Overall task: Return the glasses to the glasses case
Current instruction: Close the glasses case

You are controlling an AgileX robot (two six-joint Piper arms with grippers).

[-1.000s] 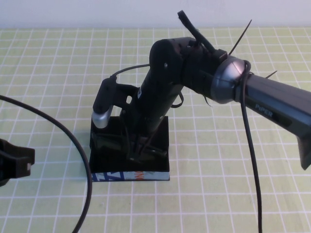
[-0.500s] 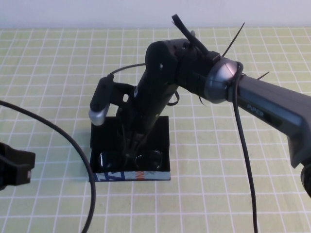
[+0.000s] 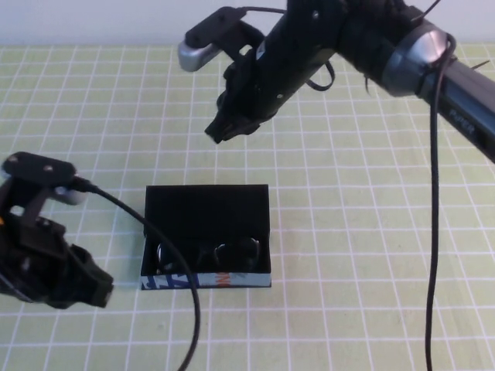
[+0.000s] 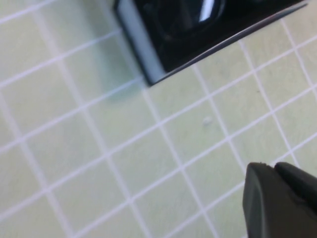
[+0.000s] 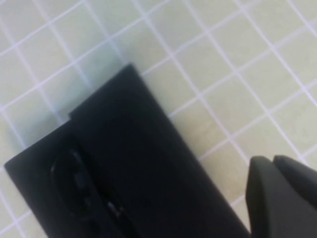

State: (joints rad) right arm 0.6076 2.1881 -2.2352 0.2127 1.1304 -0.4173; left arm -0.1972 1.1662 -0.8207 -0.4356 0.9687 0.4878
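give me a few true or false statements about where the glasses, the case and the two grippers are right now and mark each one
1. The glasses lie inside the glasses case. True.
2. The right gripper is holding the glasses. False: it is raised above the table beyond the case and carries nothing.
3. The case lid is closed. False: the case is open, with the lenses showing near its patterned side.
4. The left gripper is to the left of the case, not touching it. True.
5. The right gripper is down inside the case. False: it is up and clear of it.

One glasses case (image 3: 207,232), one glasses (image 3: 207,255) inside; two grippers — left gripper (image 3: 91,292), right gripper (image 3: 220,130)
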